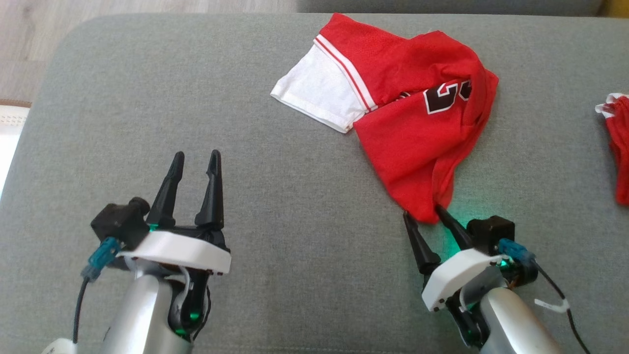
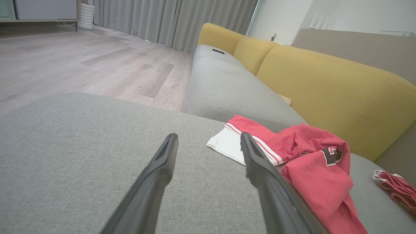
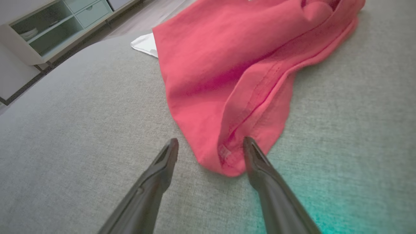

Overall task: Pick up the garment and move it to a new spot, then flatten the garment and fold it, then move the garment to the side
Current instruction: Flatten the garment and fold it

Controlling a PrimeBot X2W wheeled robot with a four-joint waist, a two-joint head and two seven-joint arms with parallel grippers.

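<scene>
Red jersey [image 1: 408, 123] lies crumpled on the grey sofa cushion [image 1: 270, 221]. The right tool [image 1: 421, 210] stands open, the jersey's near corner between its fingers. The left tool [image 1: 197, 154] is open and empty, well apart.

The crumpled red mesh jersey [image 1: 417, 142] carries black numerals [image 1: 437, 98] outlined in white. Folds hide most of them, so only curved parts of what may be two digits show, and they cannot be read for certain. A small pale tag [image 3: 224, 151] at its hem is too blurred to read.
</scene>
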